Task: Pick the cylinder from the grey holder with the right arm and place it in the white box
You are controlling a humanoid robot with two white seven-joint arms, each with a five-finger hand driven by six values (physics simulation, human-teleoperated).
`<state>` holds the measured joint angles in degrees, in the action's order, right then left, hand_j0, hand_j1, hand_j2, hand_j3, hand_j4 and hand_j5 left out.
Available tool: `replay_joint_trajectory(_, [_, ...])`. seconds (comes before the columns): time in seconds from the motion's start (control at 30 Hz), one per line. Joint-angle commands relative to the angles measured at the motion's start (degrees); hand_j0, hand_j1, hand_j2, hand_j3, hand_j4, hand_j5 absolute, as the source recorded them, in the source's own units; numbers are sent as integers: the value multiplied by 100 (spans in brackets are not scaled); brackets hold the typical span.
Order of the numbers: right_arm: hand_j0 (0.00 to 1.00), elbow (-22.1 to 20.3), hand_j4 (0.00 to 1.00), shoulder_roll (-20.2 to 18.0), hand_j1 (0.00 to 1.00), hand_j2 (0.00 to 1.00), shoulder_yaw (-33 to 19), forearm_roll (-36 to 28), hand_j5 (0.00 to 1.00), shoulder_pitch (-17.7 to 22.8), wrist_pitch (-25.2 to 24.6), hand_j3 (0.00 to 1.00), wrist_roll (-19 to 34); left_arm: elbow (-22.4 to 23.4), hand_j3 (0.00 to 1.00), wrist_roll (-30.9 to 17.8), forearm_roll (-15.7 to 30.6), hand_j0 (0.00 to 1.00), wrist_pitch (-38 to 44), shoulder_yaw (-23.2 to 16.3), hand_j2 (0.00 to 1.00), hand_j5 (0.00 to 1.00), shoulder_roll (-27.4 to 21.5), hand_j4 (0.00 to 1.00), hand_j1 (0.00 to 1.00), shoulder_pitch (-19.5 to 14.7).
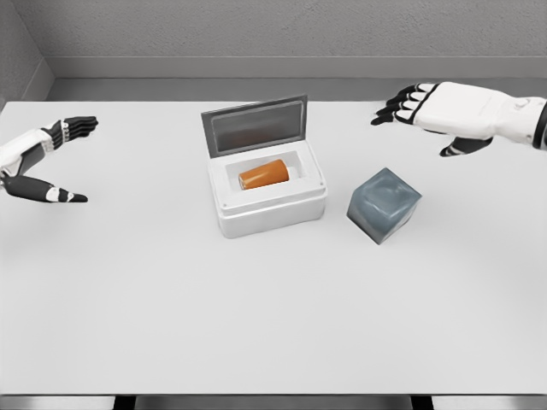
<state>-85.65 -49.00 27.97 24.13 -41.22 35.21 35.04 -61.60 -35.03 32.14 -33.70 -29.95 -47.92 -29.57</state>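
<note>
White table (256, 325) | cylinder (264, 175) lies inside box (272, 209), so placing looks done | holder (384, 204) right of box | right hand (444, 111) fingers spread, empty | left hand (38, 158) fingers apart, idle.

The scene is lit brightly and evenly, as if from diffuse light overhead. No hard glare is seen on the bench (273, 325), which is rendered a flat pale grey. Only faint, soft-edged shadows are cast: a thin one beneath the white box (269, 205) and another beside the grey block (384, 204). The inside of the raised lid (255, 126) is shown darker. Edges are rendered slightly soft throughout, with mild smearing on fine detail. No bending of straight lines is noticed toward the picture's borders.
</note>
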Motion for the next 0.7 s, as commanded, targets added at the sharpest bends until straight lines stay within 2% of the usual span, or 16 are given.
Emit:
replay_joint_trajectory(0.0, [100, 5, 100, -382, 100, 100, -327, -39, 100, 18, -21, 100, -4, 201, 100, 3, -208, 100, 531, 7, 100, 100, 626, 100, 100, -74])
replay_joint_trajectory(0.07, [100, 5, 100, -409, 100, 100, -741, -39, 100, 281, -21, 100, -4, 886, 100, 3, -743, 100, 795, 7, 100, 100, 1417, 100, 100, -672])
replay_joint_trajectory(0.1, [100, 5, 100, -409, 100, 100, -741, -31, 100, 308, -21, 100, -4, 983, 100, 3, -963, 100, 883, 7, 100, 100, 1654, 100, 100, -795])
replay_joint_trajectory(0.33, [100, -4, 100, -400, 100, 100, -714, -31, 100, 343, -21, 100, -4, 896, 100, 3, -1025, 100, 883, -81, 100, 100, 1936, 100, 100, -901])
replay_joint_trajectory(0.43, [100, -4, 100, -356, 100, 100, -688, -31, 100, 343, -21, 100, -4, 887, 100, 3, -981, 100, 892, -81, 100, 100, 2120, 100, 100, -1059])
replay_joint_trajectory(0.5, [100, -13, 100, -347, 100, 100, -679, -31, 100, 352, -21, 100, -4, 544, 100, 3, -990, 100, 901, -90, 100, 100, 2208, 100, 100, -1077])
replay_joint_trajectory(0.67, [100, -30, 100, -383, 100, 100, -697, -31, 100, 352, -21, 100, -4, 166, 100, 3, -999, 100, 839, -187, 100, 100, 2208, 100, 100, -1024])
